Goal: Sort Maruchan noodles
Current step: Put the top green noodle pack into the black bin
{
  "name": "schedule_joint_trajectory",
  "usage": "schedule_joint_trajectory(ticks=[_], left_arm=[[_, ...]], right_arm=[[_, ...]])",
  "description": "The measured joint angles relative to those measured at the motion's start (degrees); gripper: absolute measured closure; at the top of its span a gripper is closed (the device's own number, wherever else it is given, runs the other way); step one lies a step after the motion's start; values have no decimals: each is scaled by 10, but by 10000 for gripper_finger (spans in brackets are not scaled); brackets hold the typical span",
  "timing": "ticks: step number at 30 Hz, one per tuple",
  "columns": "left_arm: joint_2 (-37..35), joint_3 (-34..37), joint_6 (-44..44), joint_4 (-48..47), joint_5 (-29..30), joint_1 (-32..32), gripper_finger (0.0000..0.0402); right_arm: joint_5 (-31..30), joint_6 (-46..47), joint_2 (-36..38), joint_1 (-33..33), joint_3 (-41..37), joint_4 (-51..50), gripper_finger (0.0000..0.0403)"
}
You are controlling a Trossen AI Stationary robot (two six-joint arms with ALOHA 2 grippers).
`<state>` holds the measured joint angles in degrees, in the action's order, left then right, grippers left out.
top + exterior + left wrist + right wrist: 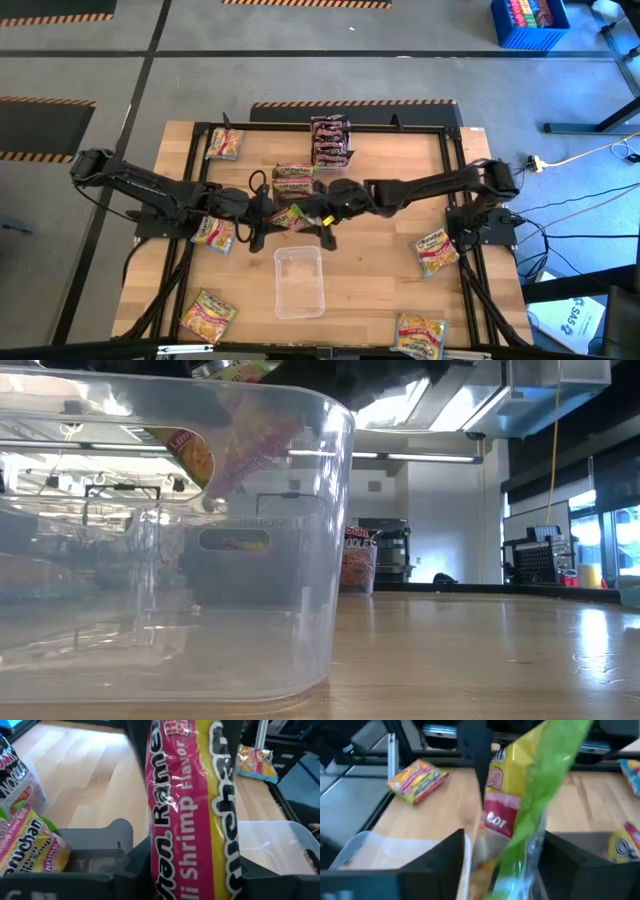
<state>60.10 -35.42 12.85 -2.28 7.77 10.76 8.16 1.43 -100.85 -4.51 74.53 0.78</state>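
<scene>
Meeting at mid-bench, both arms over the wooden bench (370, 270), just behind a clear plastic tray (299, 281). Lying at far left: yellow-pink noodle packets near the back corner (224, 143), beside the left arm (213, 233) and near the front edge (208, 314). Reaching in from the left, the left pincer (268, 214), fingers either side of a yellow-pink shrimp packet (192, 815) standing on edge; clamped on it. Resting behind: green-and-orange packets (293, 179) and a dark brown-red stack (330, 141). Coming from the right, the right pincer (322, 212), touching the same packet, green and yellow in its wrist view; grip impossible to tell. Scattered at right: two more yellow-pink packets (437, 250), (420, 334).
</scene>
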Motion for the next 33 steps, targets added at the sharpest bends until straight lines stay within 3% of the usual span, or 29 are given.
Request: schedule_joint_trajectory(ticks=[7,10,17,22,33], left_arm=[[0,-1,-56,-19,46,-5,275],[1,-34,-81,-66,52,-21,275],[80,-169,-120,-212,44,-74,275],[165,-245,-166,-332,7,-113,275],[232,-271,-181,-362,-6,-168,275]], right_arm=[[-2,-5,119,-12,47,-275,139],[-32,-3,165,-35,11,-306,138],[-140,32,230,-103,-166,-200,153],[-166,89,260,-133,-263,-152,165],[-202,164,284,-151,-320,-141,178]])
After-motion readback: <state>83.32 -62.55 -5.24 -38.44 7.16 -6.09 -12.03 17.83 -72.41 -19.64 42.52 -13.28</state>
